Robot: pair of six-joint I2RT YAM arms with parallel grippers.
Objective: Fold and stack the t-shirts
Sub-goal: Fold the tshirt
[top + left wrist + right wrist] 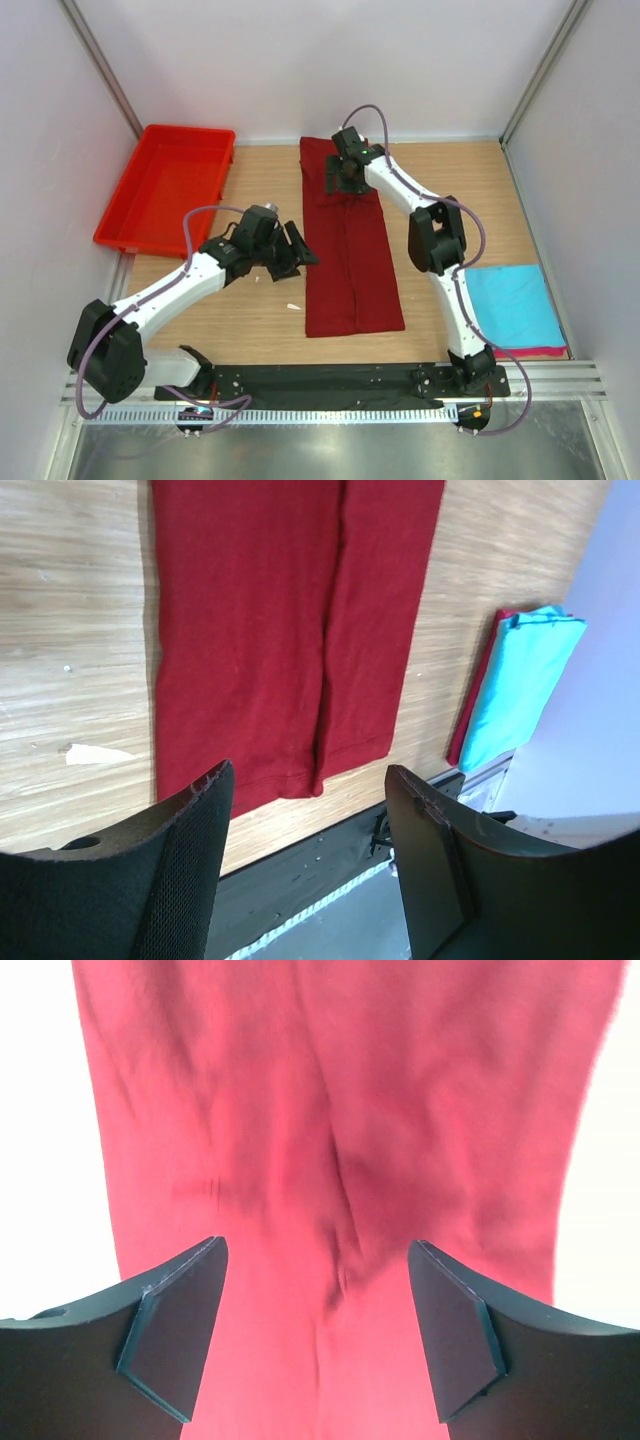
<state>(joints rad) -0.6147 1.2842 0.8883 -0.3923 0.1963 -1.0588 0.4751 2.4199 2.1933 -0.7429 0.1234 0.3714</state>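
Top external view first: the maroon shirt (348,250) lies as 1 long strip down the middle of the table (250,310), its sides folded in. The right gripper (344,180) hovers over the far end, jaws spread wide with nothing between them (its wrist camera shows only wrinkled red cloth below). The left gripper (295,252) hangs just beside the strip's left edge, only partly open and empty. At the near right corner, the turquoise shirt (510,303) rests folded on the pink shirt (545,352), which shows only a thin edge. A red tray (165,185) sits far left.
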